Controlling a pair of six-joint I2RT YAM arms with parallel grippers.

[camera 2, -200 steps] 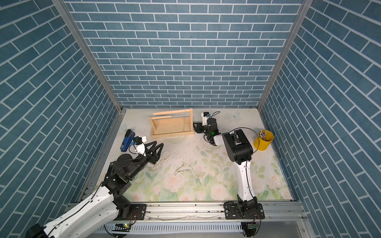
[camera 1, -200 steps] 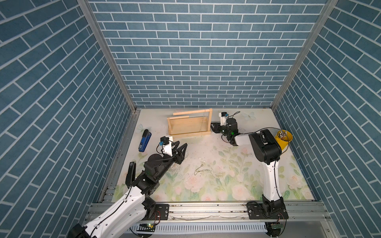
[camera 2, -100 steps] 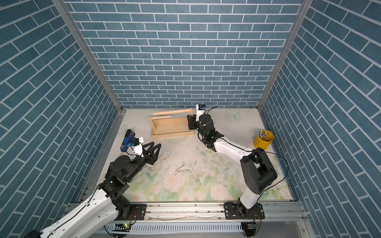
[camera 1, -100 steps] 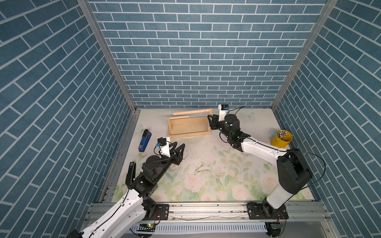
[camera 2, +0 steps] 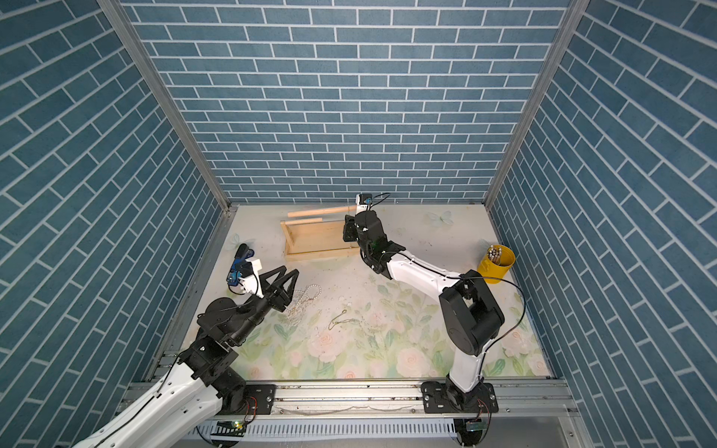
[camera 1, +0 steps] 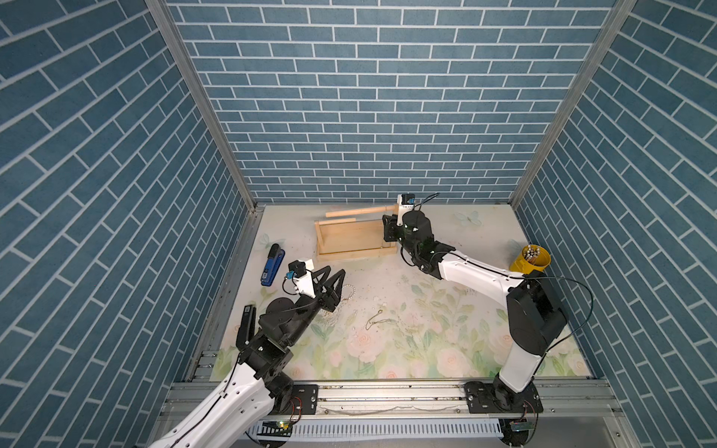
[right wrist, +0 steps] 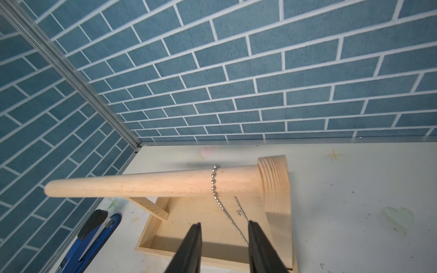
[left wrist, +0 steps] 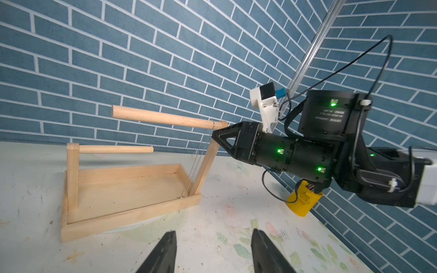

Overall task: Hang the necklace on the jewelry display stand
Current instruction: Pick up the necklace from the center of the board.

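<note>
**Two grippers, both part open; necklace looped over the stand's top bar**

Blue stapler [camera 1: 271, 263] lies on the floral mat [camera 1: 426, 341], outboard of the left gripper [camera 1: 335, 271] and apart from it.

Left gripper: high over the mat, jaws part open. In its wrist view the fingers [left wrist: 165, 250] have only bare mat between them.

Pearl strand [camera 1: 349, 291] lies on the mat well below the left fingertips. No contact.

Thin loose chain [camera 1: 378, 320] lies on the mat to that gripper's inner side, well clear of it.

Jewelry display stand [camera 1: 349, 240] sits ahead of the left gripper, by the back wall.

The necklace [right wrist: 214, 184], a silver ball chain, is draped over the upper bar [right wrist: 142, 184], close to the taller upright [right wrist: 274, 179]. Its strands hang down toward the base tray.

Right gripper [right wrist: 224, 224] is at the stand's tall-upright end, tips just below the bar. Its jaws are parted with a clear gap. The strands drop between them, one running close along one finger's inner face. No pinch on the chain. Cannot tell whether the tips touch the upright.

Yellow cup [camera 1: 529, 258] stands behind the right gripper, beside its forearm and well apart from the stand.
</note>
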